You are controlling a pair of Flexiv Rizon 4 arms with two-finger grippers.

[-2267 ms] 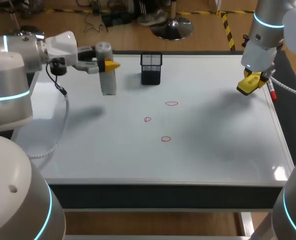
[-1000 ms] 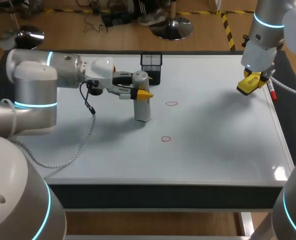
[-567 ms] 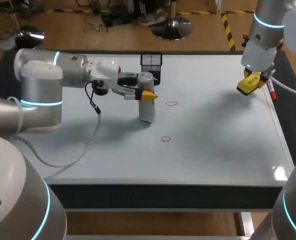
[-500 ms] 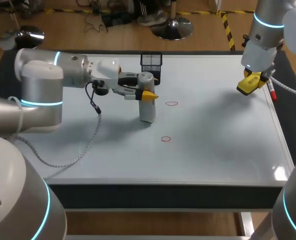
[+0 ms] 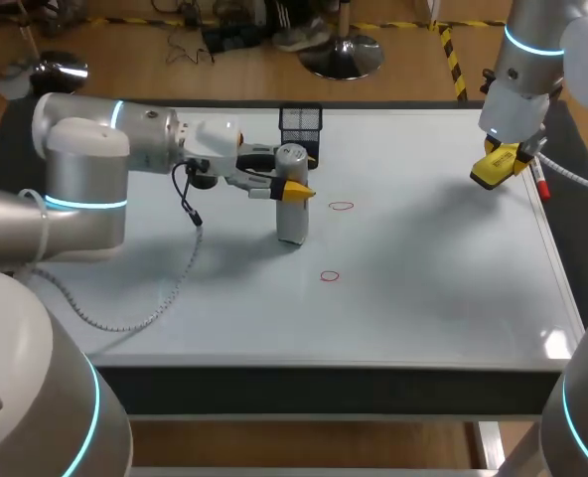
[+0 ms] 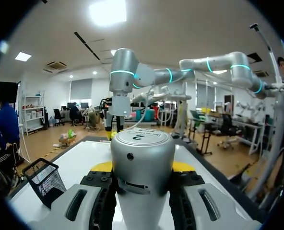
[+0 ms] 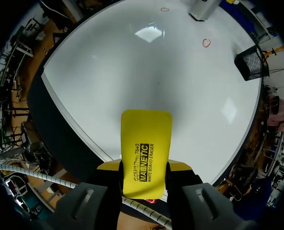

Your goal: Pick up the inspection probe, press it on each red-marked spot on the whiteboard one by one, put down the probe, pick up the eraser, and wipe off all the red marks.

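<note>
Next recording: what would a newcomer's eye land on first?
The left gripper holds the grey probe upright on the whiteboard near its middle, with two red marks close beside it. Near the board's right edge, the right gripper holds a yellow eraser in the air.

The left arm (image 5: 125,149) is stretching across the left half of the table (image 5: 443,308). The left gripper (image 5: 292,187) is clamping the upright probe (image 5: 292,224) mid-table, blocking passage there. The mesh basket (image 5: 300,136) is standing just behind it. Bare table is lying open between the probe and the right gripper (image 5: 501,162), which is hanging at the far right edge with the eraser (image 7: 147,139).
</note>
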